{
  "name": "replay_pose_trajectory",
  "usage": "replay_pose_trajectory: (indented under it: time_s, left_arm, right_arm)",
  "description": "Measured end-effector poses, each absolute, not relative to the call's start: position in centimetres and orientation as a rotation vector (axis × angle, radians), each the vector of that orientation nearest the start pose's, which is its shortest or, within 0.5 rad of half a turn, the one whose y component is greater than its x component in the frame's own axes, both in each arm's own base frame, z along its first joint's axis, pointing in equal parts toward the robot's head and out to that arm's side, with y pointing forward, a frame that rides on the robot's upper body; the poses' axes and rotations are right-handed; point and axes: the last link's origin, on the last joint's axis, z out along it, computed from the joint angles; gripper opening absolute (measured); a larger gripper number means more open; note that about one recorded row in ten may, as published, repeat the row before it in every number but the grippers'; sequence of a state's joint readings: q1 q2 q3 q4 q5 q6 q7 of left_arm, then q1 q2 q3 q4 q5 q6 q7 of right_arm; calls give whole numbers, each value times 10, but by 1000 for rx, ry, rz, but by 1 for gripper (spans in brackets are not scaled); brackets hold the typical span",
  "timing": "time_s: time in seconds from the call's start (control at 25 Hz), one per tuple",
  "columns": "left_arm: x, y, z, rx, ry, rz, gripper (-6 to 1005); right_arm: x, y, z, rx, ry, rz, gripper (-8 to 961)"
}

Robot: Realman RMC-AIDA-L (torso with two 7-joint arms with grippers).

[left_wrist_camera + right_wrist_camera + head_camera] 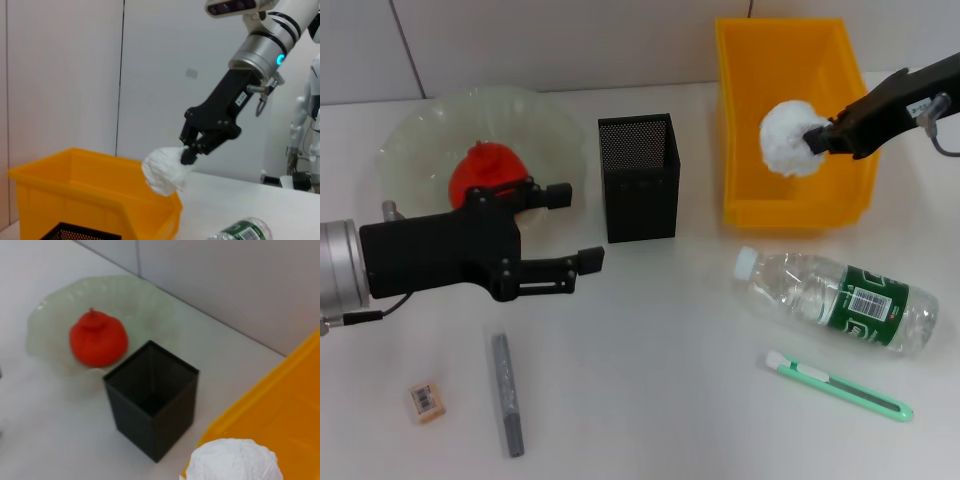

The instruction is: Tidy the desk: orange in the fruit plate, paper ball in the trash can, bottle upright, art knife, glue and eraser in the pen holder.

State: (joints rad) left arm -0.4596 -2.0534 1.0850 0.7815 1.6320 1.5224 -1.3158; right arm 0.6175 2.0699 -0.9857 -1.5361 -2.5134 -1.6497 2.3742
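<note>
Paper ball [790, 138], one only, hangs white and crumpled in the right gripper [817, 138], whose jaws are closed on its side; we see it held over the open top of the single yellow bin [740, 120], clear of the bin's floor, and the left wrist view shows it just above the bin's rim. We count one orange [485, 170], reddish and round with a small knob on top, lying in the one pale green plate [420, 130] at the back left of the table [650, 400]. One black mesh holder [638, 178] stands upright between plate and bin, beside the plate's edge. One clear bottle [835, 298] with a white cap and green label lies on its side in front of the bin. One green knife [840, 385] lies flat just in front of the bottle. On the left we find one grey glue stick [506, 393] lying flat and one small tan eraser [427, 400] beside it, the two apart. Our left gripper [575, 228] hovers over the table in front of the plate, its jaws open and holding nothing, near the holder's left side.
</note>
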Motion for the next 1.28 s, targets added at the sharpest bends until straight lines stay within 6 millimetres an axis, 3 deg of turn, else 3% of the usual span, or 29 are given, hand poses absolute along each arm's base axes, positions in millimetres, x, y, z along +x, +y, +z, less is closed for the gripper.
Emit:
replay_pose_trajectory:
  time_s: [0.56, 0.84, 1.12, 1.28]
  left_arm:
    - [-219, 327, -9, -2809, -293, -803, 847]
    - [-219, 327, -9, -2810, -293, -803, 847]
    - [-219, 327, -9, -2812, -293, -802, 846]
    - [-219, 326, -9, -2813, -296, -802, 845]
  right_arm:
    - [193, 393, 92, -2356, 824, -158, 66]
    - [196, 399, 89, -2336, 816, -161, 65]
    - [197, 402, 89, -2303, 806, -150, 135]
    - [196, 403, 90, -2298, 800, -144, 301]
